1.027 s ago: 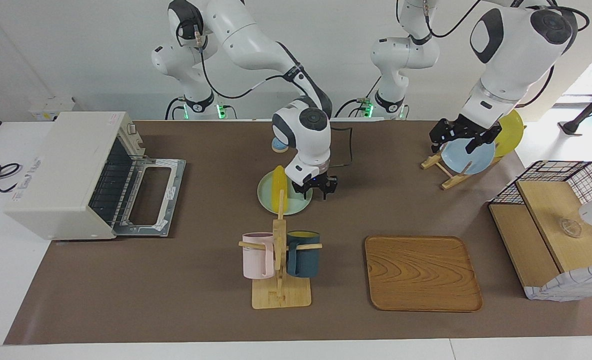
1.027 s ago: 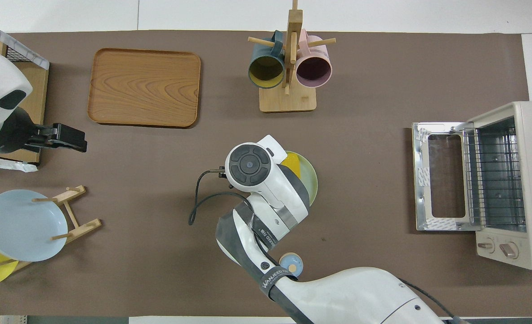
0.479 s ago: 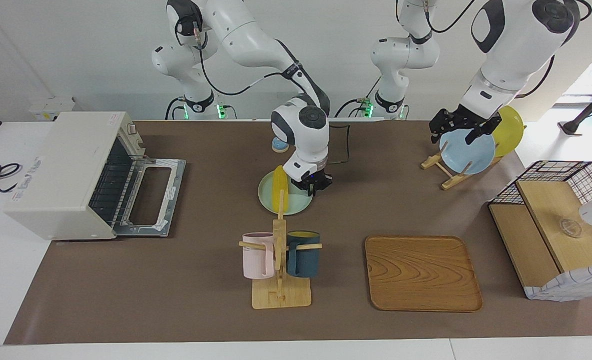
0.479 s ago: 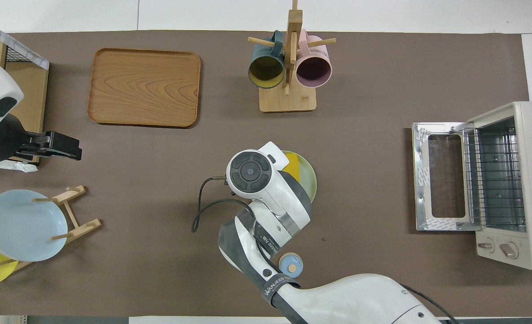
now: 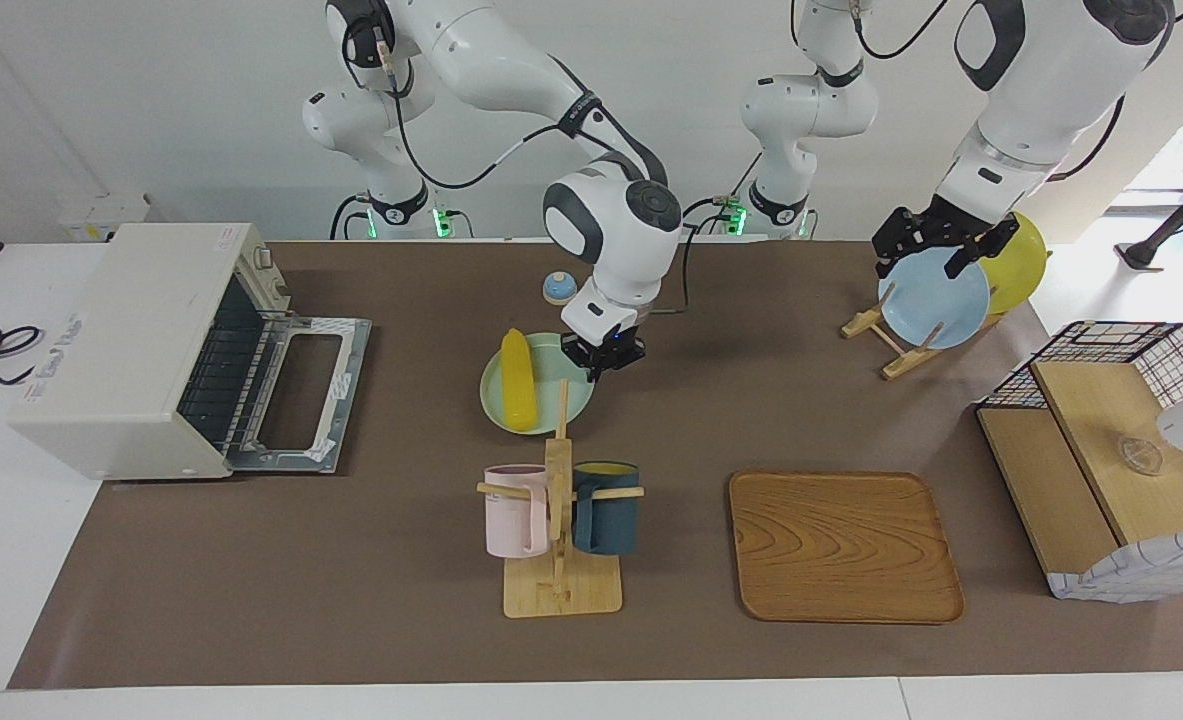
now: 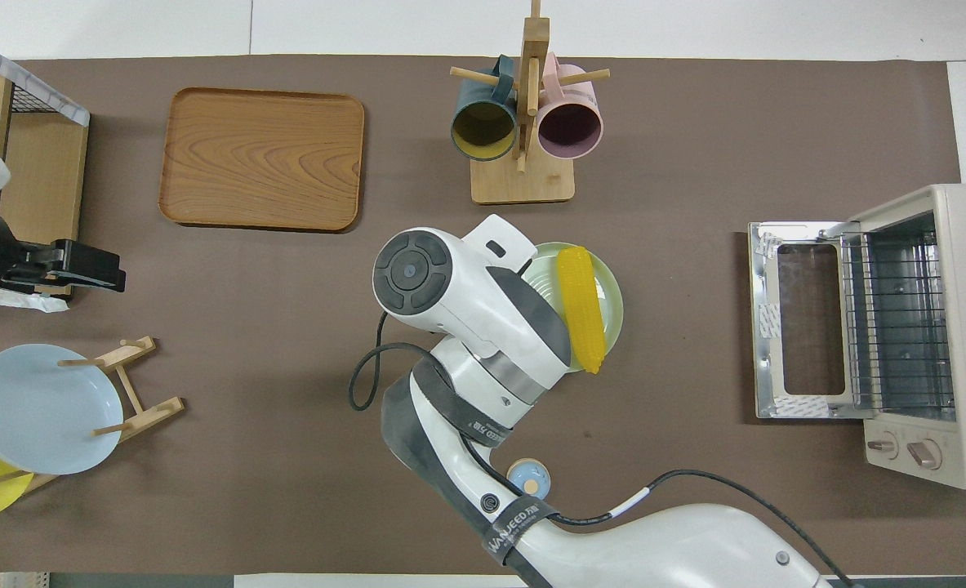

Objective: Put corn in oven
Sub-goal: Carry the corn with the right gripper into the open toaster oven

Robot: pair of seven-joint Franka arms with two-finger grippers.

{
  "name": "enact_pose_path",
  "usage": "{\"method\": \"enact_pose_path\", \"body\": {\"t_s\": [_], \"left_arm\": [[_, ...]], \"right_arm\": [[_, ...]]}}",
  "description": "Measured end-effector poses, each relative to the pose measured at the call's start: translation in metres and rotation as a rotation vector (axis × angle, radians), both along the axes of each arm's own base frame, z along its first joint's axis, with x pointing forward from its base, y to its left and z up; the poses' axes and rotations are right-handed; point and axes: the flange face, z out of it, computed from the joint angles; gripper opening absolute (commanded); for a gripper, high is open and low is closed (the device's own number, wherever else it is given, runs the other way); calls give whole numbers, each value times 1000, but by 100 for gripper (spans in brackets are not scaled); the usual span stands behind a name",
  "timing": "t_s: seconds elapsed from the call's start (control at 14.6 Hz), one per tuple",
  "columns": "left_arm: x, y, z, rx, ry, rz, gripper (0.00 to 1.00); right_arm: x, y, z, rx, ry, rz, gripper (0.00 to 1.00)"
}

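Note:
The yellow corn (image 5: 516, 378) lies on a pale green plate (image 5: 554, 378) at mid-table; both show in the overhead view, corn (image 6: 580, 314) and plate (image 6: 612, 298). My right gripper (image 5: 606, 358) is shut on the plate's rim, on the side toward the left arm's end; in the overhead view its hand hides the fingers. The cream oven (image 5: 121, 340) stands at the right arm's end, its door (image 5: 301, 390) folded down open and its wire rack (image 6: 899, 318) bare. My left gripper (image 5: 926, 262) hangs open and empty near the blue plate.
A mug rack (image 5: 559, 530) with a pink and a dark blue mug stands just beside the green plate, farther from the robots. A wooden tray (image 5: 844, 545), a plate rack with a blue plate (image 5: 933, 300), a wire basket (image 5: 1101, 450) and a small blue knob (image 5: 559, 288) are also here.
My right gripper closed on the green plate's rim and shifted the plate, with the corn on it, toward the oven. My left gripper rose a little near the blue plate.

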Motion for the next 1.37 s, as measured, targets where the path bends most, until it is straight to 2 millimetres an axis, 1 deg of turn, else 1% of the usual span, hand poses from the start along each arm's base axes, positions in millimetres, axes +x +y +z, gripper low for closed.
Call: {"method": "enact_pose_path", "body": {"t_s": [0.14,0.21,0.27,0.34,0.41,0.55,0.62,0.68,0.75,0.82,0.96,1.1,1.23,1.37], "left_arm": [[5,0,-6,3,10,0,100],[10,-1,-10,4,17,0,100],[15,-2,-15,5,23,0,100],[20,-2,-20,6,27,0,100],[24,-3,-22,6,25,0,100],[27,-3,-22,6,22,0,100],[27,-3,-21,6,23,-1,100],[26,-3,-18,6,29,-2,100],[24,-5,-12,7,38,-5,100],[21,-5,-2,8,47,-7,100],[17,-5,14,9,51,-9,100],[17,-6,21,8,45,-12,100],[16,-7,22,8,44,-13,100],[16,-7,22,8,45,-13,100]], "right_arm": [[7,-19,0,-51,30,-16,0],[14,-35,-2,-66,51,-14,0],[25,-57,-2,-77,73,-4,0],[36,-85,1,-83,93,5,0],[47,-118,7,-79,113,13,0],[63,-195,23,-59,156,34,0],[66,-226,31,-51,174,38,0],[64,-253,36,-44,190,40,0],[60,-273,39,-42,204,41,0],[55,-289,39,-43,219,40,0],[44,-316,32,-46,252,27,0],[39,-337,23,-44,276,27,0],[37,-350,18,-63,289,31,0],[33,-359,12,-71,302,23,0]]}}
